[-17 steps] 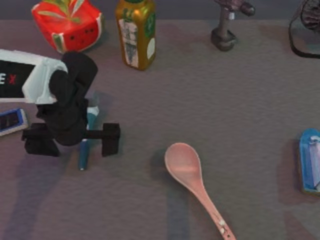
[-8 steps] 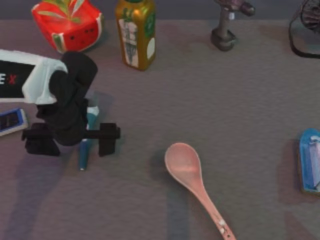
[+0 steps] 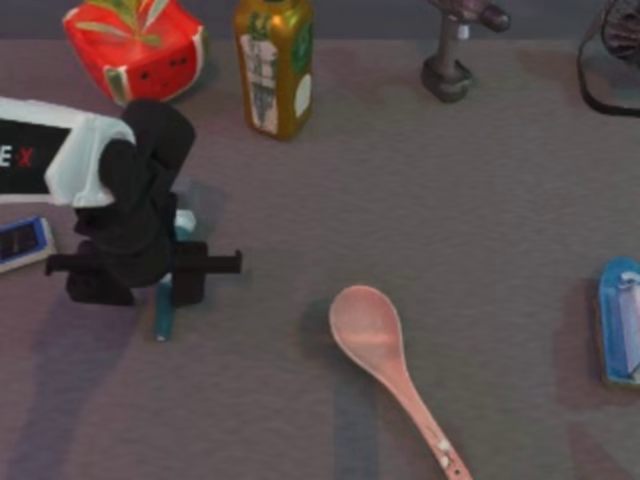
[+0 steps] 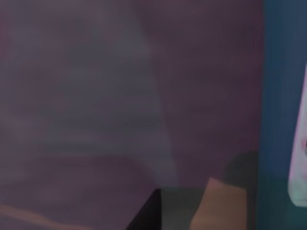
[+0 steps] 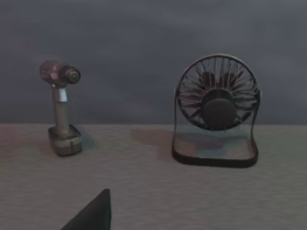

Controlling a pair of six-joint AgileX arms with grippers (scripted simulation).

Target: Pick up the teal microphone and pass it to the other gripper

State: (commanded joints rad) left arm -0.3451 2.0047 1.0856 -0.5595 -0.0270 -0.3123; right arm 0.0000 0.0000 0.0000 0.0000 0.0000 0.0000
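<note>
Left gripper (image 3: 152, 279) low over teal microphone (image 3: 163, 308) at table's (image 3: 420, 200) left side.
Fingers closed in on the teal handle, microphone lying on the surface, head showing just beside the arm. Pink spoon (image 3: 385, 358) well apart toward centre. Right gripper outside top view; finger state undeterminable.

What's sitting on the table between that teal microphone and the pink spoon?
Nothing: in the top view, only bare table lies between the teal microphone and the pink spoon.
</note>
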